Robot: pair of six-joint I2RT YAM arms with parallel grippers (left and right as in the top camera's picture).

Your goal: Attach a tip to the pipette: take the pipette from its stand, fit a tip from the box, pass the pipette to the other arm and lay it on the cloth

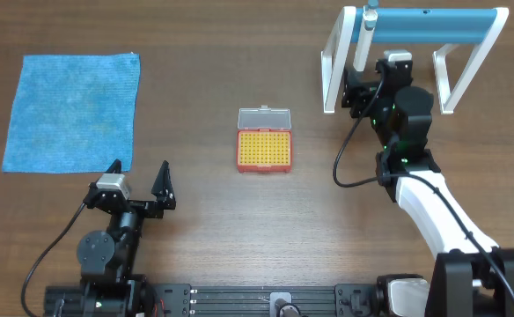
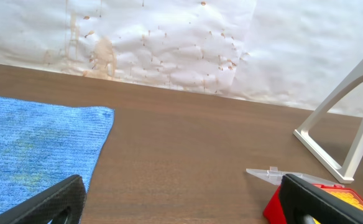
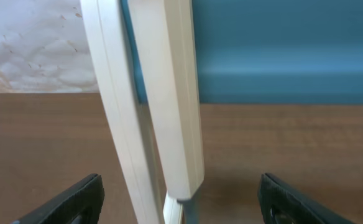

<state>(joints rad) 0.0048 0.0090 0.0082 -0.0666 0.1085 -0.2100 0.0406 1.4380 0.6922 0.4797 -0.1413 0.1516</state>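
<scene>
White pipette [image 3: 169, 93] hangs on its stand [image 1: 433, 22] at the surface's far right corner, between the open jaws of my right tool [image 3: 180, 199]. Closing off-centre, I risk twisting it or dragging the stand. Left tool [image 1: 140, 176]: open, near the front edge.

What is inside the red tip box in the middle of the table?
Its clear lid is folded back. Inside the tip box, rows of yellow tips fill the whole opening. Everything below their tops, down to the box floor, is covered.
</scene>
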